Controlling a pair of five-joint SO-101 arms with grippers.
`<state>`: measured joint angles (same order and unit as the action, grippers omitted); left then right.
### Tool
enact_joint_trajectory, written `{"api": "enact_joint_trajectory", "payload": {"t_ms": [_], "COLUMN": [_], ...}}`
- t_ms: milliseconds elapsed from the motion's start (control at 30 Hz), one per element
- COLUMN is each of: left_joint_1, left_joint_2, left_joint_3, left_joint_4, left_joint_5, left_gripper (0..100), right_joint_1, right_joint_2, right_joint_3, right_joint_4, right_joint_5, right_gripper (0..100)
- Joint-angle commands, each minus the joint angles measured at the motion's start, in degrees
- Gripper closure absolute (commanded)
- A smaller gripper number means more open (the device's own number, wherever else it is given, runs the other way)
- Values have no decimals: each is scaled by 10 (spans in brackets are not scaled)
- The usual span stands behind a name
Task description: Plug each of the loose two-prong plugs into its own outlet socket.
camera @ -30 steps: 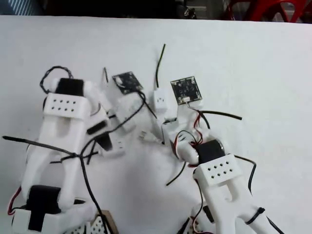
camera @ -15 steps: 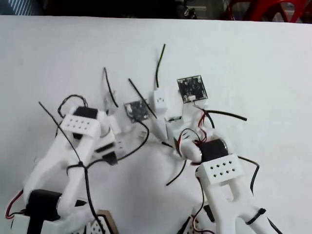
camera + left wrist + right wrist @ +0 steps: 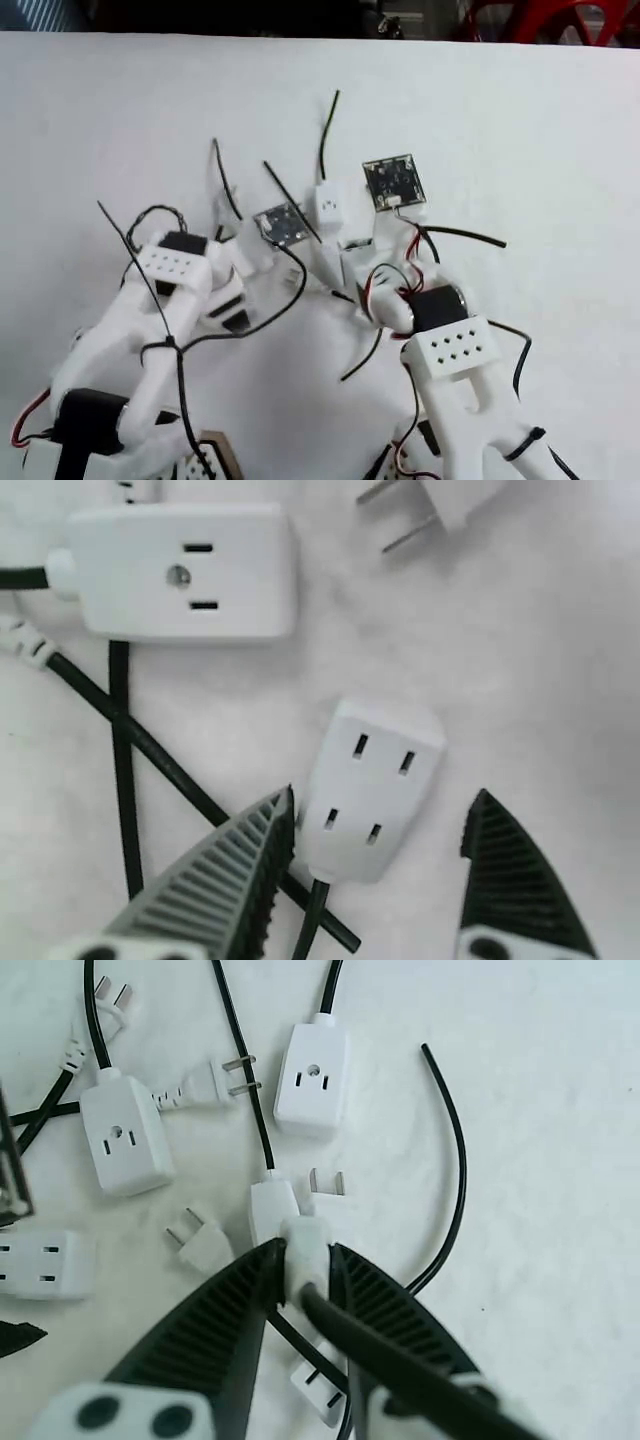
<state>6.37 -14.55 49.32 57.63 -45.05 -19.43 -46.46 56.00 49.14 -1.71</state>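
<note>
In the left wrist view my left gripper (image 3: 382, 798) is open, its fingers (image 3: 230, 880) on either side of a white double-socket tap (image 3: 370, 790) lying flat on the table. Beyond it lie a white outlet block (image 3: 185, 572) and a loose two-prong plug (image 3: 440, 505). My right gripper (image 3: 305, 1250) is shut on a white plug (image 3: 305, 1245) with a black cord, prongs (image 3: 327, 1182) just ahead. Around it lie two outlet blocks (image 3: 313, 1078) (image 3: 125, 1140), a corded plug (image 3: 205, 1082) and a loose plug (image 3: 205, 1240). In the high view both arms meet near the middle outlet (image 3: 329, 205).
Black cords (image 3: 460, 236) cross the white table (image 3: 540, 120) around the outlets. Another double tap (image 3: 45, 1260) and a plug (image 3: 320, 1385) lie close to my right gripper. A small brown object (image 3: 215, 455) sits at the front edge. The table's far side and right side have room.
The left arm has swung from the left toward the middle, bringing its wrist over the outlets. The right arm has shifted slightly to the right.
</note>
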Motion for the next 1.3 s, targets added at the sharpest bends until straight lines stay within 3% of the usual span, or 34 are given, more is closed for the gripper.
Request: {"api": "enact_joint_trajectory", "payload": {"t_ms": [0, 367, 433, 567, 800, 933, 1100, 1267], "left_joint_1": [34, 38, 39, 28, -12, -65, -182, -258], "left_joint_2": [-26, -27, -32, -36, -181, -289, -382, -436], "left_joint_3": [1, -11, -17, -73, -114, -112, -55, 55], "left_joint_4": [-9, -40, -23, 62, 105, 135, 141, 91], "left_joint_5": [32, 156, 156, 175, 165, 171, 205, 210], "left_gripper": [824, 856, 818, 645, 649, 653, 653, 653], "right_joint_1": [6, 7, 7, 7, -4, -46, -156, -233], "right_joint_2": [-8, -8, -8, -10, -15, -15, -9, 29], "right_joint_3": [-4, -4, -4, -4, -7, -7, -7, -4], "right_joint_4": [-8, -7, -7, -7, -7, -7, -12, -74], "right_joint_5": [-4, -4, -4, -4, -4, -2, -1, -2], "right_gripper": [981, 981, 981, 981, 981, 981, 981, 981]}}
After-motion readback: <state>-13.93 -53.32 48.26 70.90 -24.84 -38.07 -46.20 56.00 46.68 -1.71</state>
